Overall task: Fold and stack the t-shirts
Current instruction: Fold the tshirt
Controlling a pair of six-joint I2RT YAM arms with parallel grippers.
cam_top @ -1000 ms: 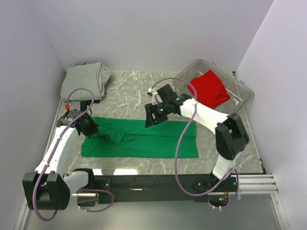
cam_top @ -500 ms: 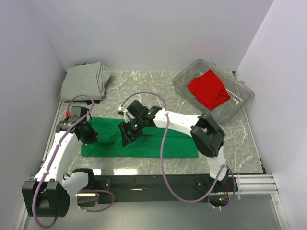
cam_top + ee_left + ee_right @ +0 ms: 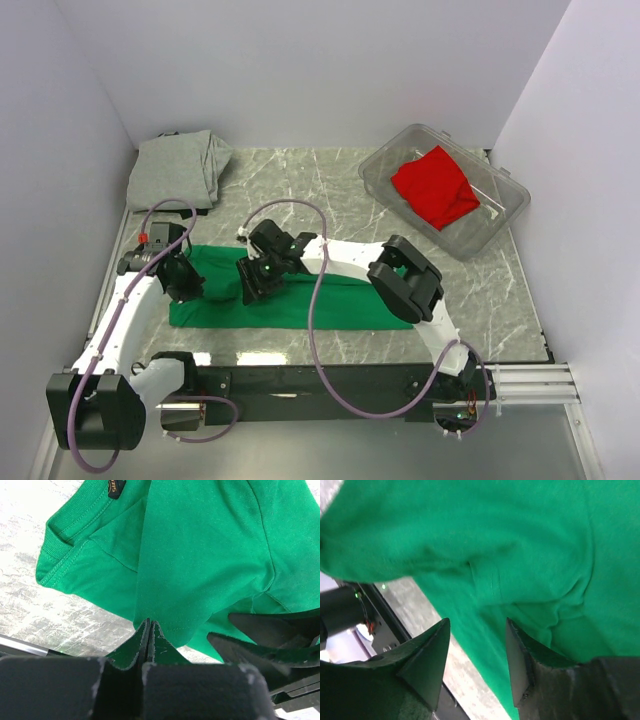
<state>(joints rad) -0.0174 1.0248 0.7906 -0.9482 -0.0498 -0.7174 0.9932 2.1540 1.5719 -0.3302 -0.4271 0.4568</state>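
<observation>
Marble-patterned, grey-veined and glossy, the table top [image 3: 300, 180] carries three t-shirts and one bin; two arms reach over it from the near edge.

Three soft cotton t-shirts, each a single colour:
- The green t-shirt [image 3: 330, 300] lies near the front edge as one long band running left to right, folded lengthwise, with loose creases toward its left end. The left wrist view shows its ribbed collar [image 3: 55, 535] and a small dark label [image 3: 116, 487].
- The grey t-shirt [image 3: 180, 168] lies folded in a rectangular pile in the far left corner, well apart from the green one.
- The red t-shirt [image 3: 433, 187] lies bunched inside the clear plastic bin [image 3: 495, 215], a rectangular, round-cornered tub at the far right, set at an angle.

Two grippers, both over the left half of the green band:
- The left gripper [image 3: 185, 285] is at the band's left end. Its fingers [image 3: 127, 652] are pressed flat together with no gap, pinching a folded edge of the green cloth.
- The right gripper [image 3: 255, 285] is just right of it. Its fingers [image 3: 427, 655] stand moderately apart above the green fabric and hold nothing; whether the tips touch the cloth cannot be told.
</observation>
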